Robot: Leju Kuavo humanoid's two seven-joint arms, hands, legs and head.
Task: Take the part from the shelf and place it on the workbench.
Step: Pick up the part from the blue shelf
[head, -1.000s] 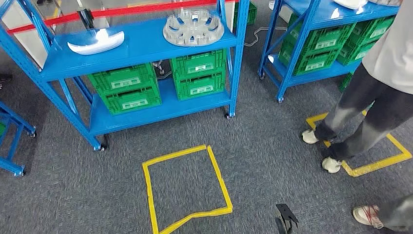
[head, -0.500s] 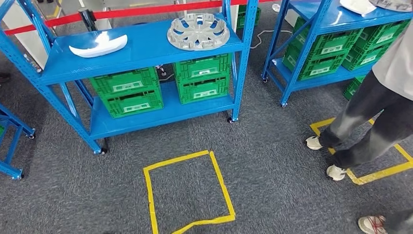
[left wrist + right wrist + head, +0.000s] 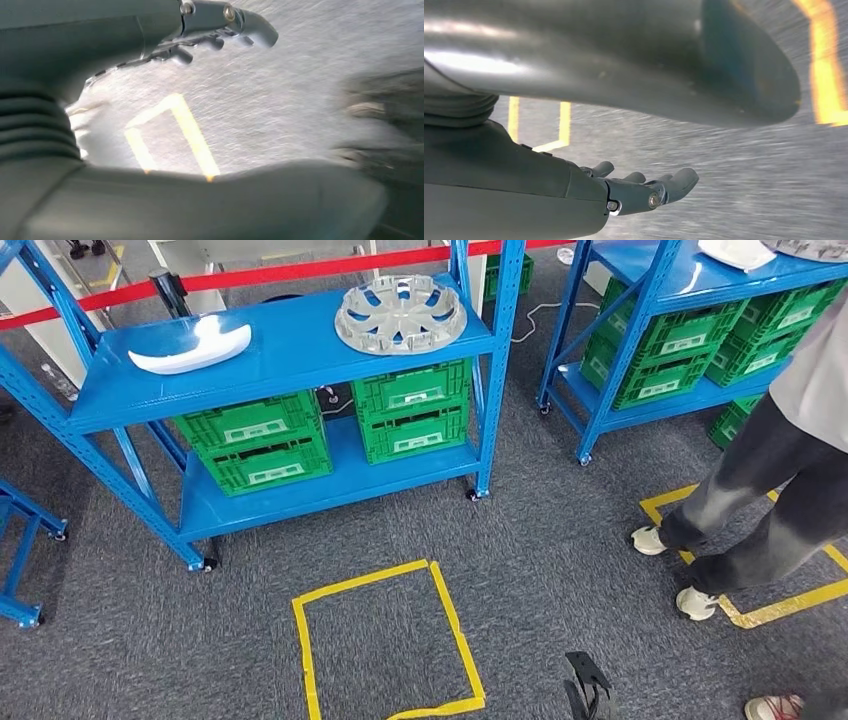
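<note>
Shelf (image 3: 280, 350) shifted slightly in frame, camera moved, wheel cover (image 3: 400, 314) still on it, left hand (image 3: 220, 25) and right hand (image 3: 644, 192) empty, fingers apart

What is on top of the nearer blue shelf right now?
On the nearer blue shelf's top level lie a silver wheel cover toward the right and a white curved part toward the left, apart from each other. Green crates sit underneath; their contents cannot be seen.

The person (image 3: 780, 470) is cut off at the head view's right edge; the carpet (image 3: 280, 100) is blurred in both wrist views.
</note>
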